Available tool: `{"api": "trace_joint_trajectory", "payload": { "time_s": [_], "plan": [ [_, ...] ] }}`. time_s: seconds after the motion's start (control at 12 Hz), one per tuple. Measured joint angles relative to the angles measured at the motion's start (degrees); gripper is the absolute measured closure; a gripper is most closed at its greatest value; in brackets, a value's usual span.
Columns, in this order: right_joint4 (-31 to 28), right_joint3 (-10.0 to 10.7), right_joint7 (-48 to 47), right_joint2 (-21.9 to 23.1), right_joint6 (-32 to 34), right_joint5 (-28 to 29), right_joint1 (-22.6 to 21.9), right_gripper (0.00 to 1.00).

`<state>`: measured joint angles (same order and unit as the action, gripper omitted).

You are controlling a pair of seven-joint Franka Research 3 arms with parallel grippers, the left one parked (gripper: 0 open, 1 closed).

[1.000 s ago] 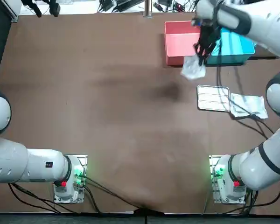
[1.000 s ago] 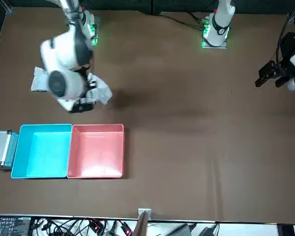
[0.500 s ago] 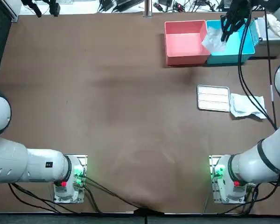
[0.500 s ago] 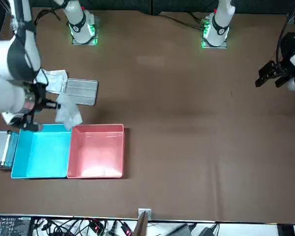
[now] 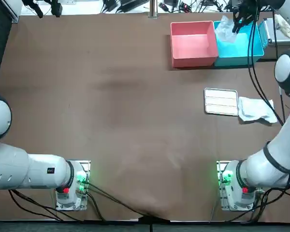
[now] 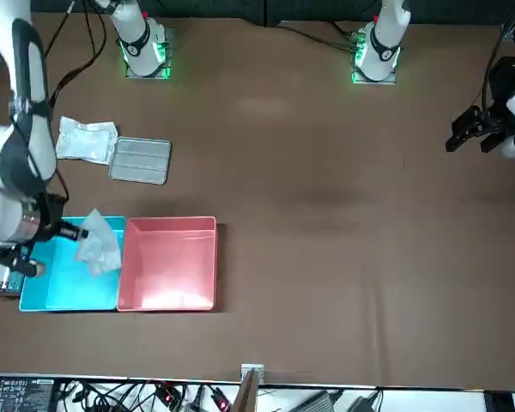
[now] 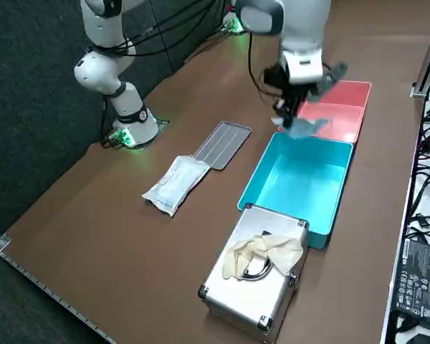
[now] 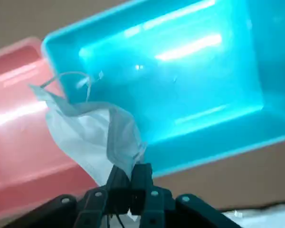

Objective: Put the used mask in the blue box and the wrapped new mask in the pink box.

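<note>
**Used mask held over the blue box, not let go yet**

The used mask is pinched by one edge in the right pincer, whose fingers are closed tight on the fabric. The rest of the mask is left dangling, crumpled, with an ear loop sticking out.

In the top and front views the mask is seen over the blue box, on the side next to the pink box. In the wrist view it hangs right about over the shared wall of the two boxes. Whether the bottom of the box is touched by it can't be told. Nothing is seen lying in either box, and the two are set touching, side by side, at the far edge of the tabletop.

The wrapped new mask is laid flat on the tabletop, well apart from the boxes, just beside a ribbed metal tray. A small metal case is parked against the blue box's other end, with a pair of pale gloves draped on its lid.
</note>
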<state>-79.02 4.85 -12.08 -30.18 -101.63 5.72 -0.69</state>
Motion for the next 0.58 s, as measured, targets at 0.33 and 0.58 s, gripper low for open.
{"api": "trace_joint_trajectory", "payload": {
  "time_s": [0.33, 0.58],
  "plan": [
    [4.5, -0.1, -0.2, -7.7, -5.6, 0.1, 5.7, 0.98],
    [4.7, -0.1, -0.2, -10.9, -7.4, 0.1, 7.3, 0.98]
  ]
}}
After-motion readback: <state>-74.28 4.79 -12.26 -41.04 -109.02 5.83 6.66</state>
